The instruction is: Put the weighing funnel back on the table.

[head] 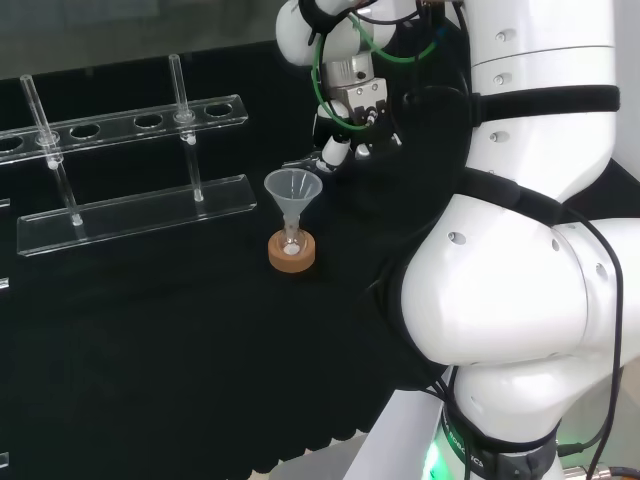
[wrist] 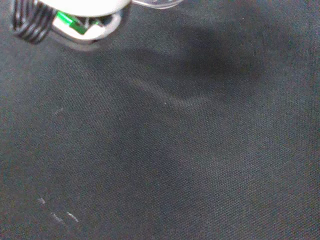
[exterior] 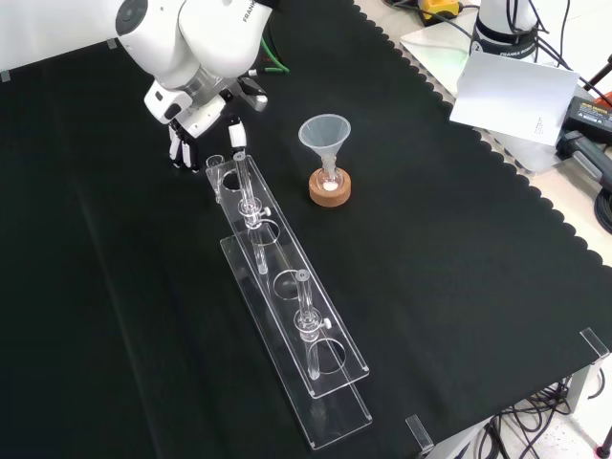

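Set-down step: hand (exterior: 196, 113) low at funnel's (exterior: 325, 136) 9 o'clock, front view; fingers (head: 336, 150) pinching weighing funnel (head: 303, 160). Next: lower, release.

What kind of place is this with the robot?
Probably a science lab: a clear rack holding glass tubes, a funnel in a small flask on a cork ring, and a white robot arm.

**Materials and finishes on the bench**

Cloth (wrist: 200, 150), under the hand (exterior: 196, 122): black, matt, finely woven. Rack (exterior: 287, 287), just beside the hand: clear plastic, glossy, with bright edges. Funnel (exterior: 325, 134), farther from the hand: frosted, smooth, satiny. Ring (exterior: 330, 191) beneath it: tan cork, dull, grainy. Arm (head: 500, 300): white, smooth, glossy shell. Hand: black and white hard parts.
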`<state>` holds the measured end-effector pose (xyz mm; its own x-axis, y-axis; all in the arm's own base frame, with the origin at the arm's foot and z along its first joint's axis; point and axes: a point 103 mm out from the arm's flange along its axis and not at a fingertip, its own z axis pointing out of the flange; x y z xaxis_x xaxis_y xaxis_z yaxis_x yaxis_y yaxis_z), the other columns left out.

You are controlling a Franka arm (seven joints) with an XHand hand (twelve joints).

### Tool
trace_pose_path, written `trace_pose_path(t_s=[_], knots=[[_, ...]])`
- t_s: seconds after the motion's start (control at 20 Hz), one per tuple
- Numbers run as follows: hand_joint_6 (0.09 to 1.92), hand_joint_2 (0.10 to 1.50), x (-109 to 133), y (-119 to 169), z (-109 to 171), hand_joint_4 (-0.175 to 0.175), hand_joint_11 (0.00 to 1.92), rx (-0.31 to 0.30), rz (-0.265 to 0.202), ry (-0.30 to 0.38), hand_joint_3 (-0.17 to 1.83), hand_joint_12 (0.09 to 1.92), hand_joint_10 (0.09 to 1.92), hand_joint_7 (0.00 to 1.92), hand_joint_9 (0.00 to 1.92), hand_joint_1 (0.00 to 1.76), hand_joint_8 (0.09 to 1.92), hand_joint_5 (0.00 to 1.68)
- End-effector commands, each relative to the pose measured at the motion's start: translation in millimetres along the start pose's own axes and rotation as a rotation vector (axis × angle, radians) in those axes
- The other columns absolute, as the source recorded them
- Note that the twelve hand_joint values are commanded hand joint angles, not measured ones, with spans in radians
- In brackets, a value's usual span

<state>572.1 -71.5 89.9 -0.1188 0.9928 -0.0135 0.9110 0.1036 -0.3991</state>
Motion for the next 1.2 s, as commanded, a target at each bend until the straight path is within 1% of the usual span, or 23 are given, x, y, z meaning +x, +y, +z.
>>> trace_pose_path(t_s=[0.05,0.7,0.9,1.0,1.1,1.15,1.2], knots=[[0.63,0.64,1,6,5,0.175,0.95,0.010,-0.003,-0.005,0.67,0.95,0.23,0.64,1.03,1.13,0.64,1.30],[0.63,0.64,10,17,19,0.175,0.95,0.020,-0.024,-0.020,0.67,0.95,0.23,0.64,1.03,1.13,0.64,1.30],[0.63,0.65,12,15,19,0.175,0.95,0.015,-0.033,-0.045,0.66,0.95,0.22,0.64,1.03,1.13,0.64,1.29],[0.65,0.69,12,12,18,0.175,0.95,0.010,-0.035,-0.045,0.60,0.96,0.22,0.64,1.03,1.12,0.64,1.27],[0.70,0.80,11,10,17,0.175,0.94,0.007,-0.041,-0.040,0.43,0.97,0.22,0.62,1.02,1.10,0.64,1.21],[0.68,0.80,10,8,17,0.129,0.92,0.015,-0.052,-0.028,0.39,0.98,0.22,0.59,1.00,1.06,0.65,1.12],[0.66,0.76,10,7,16,0.087,0.89,0.017,-0.059,-0.023,0.41,0.99,0.22,0.56,0.97,1.03,0.65,1.02]])
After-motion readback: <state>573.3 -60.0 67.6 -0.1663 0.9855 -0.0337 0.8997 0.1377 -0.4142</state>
